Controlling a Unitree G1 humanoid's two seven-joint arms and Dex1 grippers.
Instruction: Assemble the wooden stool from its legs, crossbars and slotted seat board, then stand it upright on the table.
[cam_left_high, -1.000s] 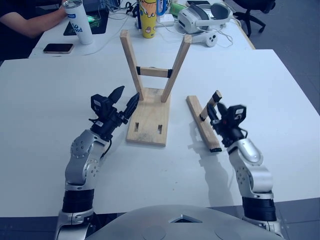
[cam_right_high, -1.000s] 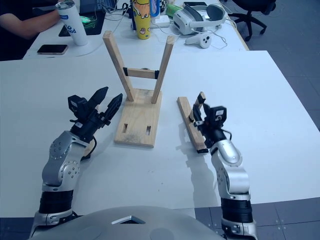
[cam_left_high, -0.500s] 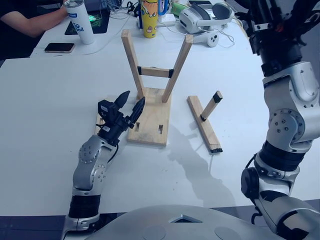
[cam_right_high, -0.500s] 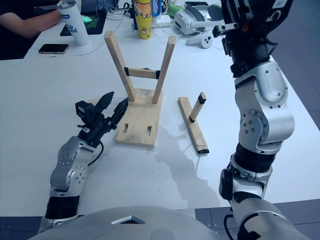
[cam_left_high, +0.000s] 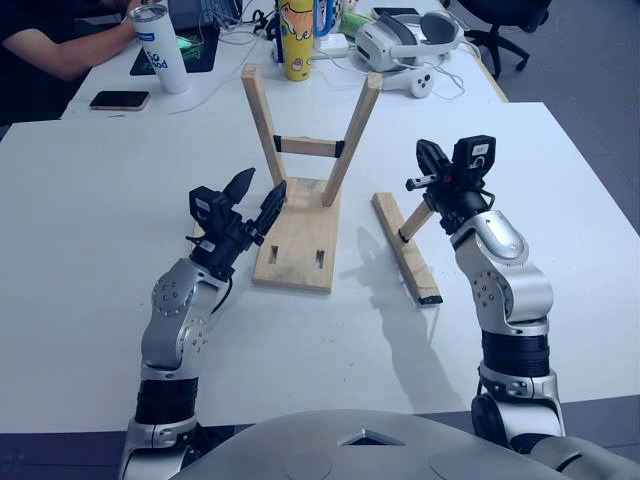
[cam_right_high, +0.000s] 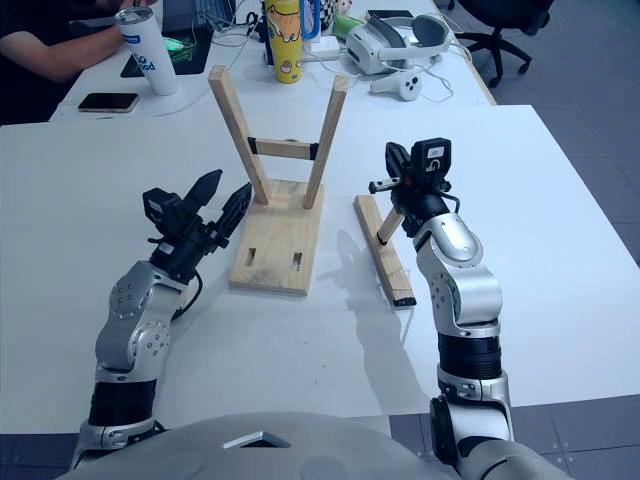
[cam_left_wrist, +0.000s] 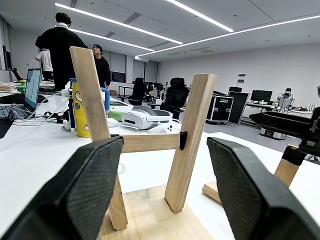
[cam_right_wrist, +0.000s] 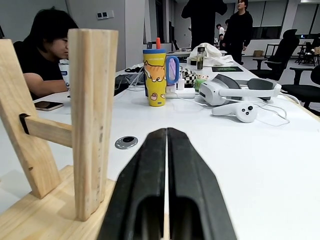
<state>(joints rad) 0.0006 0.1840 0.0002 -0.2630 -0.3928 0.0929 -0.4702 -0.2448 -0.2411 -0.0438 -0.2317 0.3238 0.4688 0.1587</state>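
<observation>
Facing the seat board (cam_left_high: 296, 248), left gripper (cam_left_high: 262, 186) gapes wide; right gripper (cam_left_high: 424, 160) is pinched together

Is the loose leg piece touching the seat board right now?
Apart. The left eye view shows a strip of bare table between the loose leg and the seat board.

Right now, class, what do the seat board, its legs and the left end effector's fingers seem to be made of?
Seat board: pale bare wood, visible grain, apparently unvarnished. Legs: same light wood, square-cut. Left end effector fingers: matte black, stippled surface, probably rubber or plastic.
</observation>
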